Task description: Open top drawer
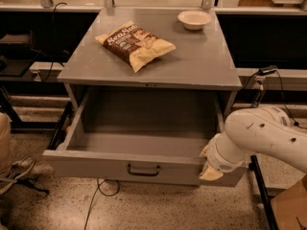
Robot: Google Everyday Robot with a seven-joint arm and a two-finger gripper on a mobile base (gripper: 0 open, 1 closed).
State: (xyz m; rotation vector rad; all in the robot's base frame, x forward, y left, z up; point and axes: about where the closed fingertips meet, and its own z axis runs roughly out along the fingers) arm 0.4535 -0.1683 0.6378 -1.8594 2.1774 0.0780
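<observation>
- The top drawer (pixel 96 163) stands pulled well out of the grey cabinet (pixel 206 63).
- The gripper (pixel 211 164) sits at its right front corner, seemingly touching; it is about half open and still opening.

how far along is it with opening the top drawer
Done: the top drawer stands pulled well out from under the cabinet top, its inside floor in view. In hand: the gripper is at the drawer's front right corner, away from the handle. Left: probably very little, perhaps just backing the arm off.
</observation>
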